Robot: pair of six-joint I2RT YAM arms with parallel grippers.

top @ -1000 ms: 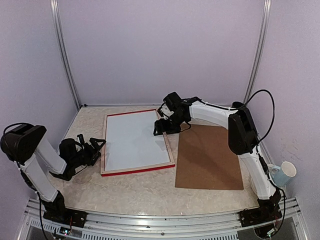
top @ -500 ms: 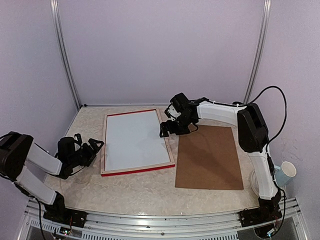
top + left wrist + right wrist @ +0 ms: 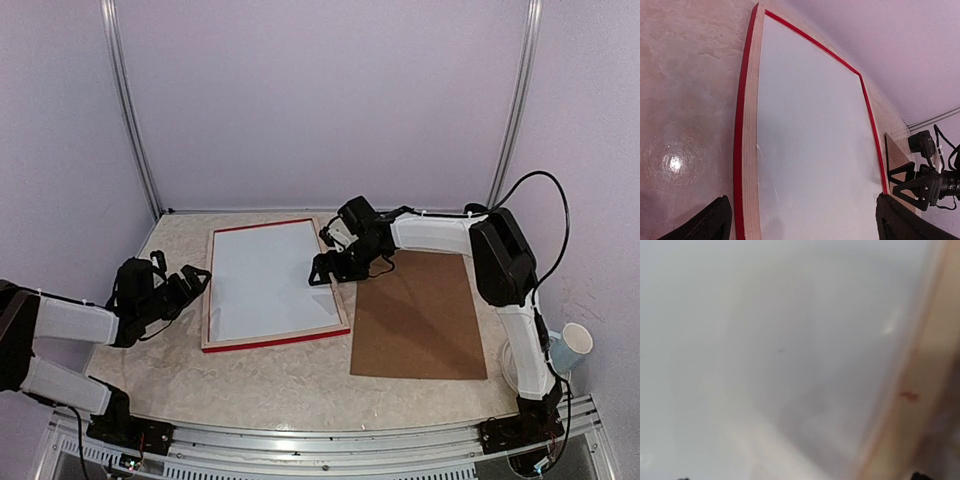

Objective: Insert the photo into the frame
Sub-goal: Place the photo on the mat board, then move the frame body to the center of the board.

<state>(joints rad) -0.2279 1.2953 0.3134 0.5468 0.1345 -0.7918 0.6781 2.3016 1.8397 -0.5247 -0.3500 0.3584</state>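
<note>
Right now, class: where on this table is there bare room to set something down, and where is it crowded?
Bare: the near strip of table between the frame, the brown panel and the front rail; also the far-left corner beyond the left gripper. Crowded: the frame's right edge beside the panel, where the right gripper hovers.

no legible text, labels or numbers, any view (right wrist view blurred)

Red frame (image 3: 275, 341) lying flat, pale inner edges, photo (image 3: 268, 280) apparently face-down inside, white
</note>
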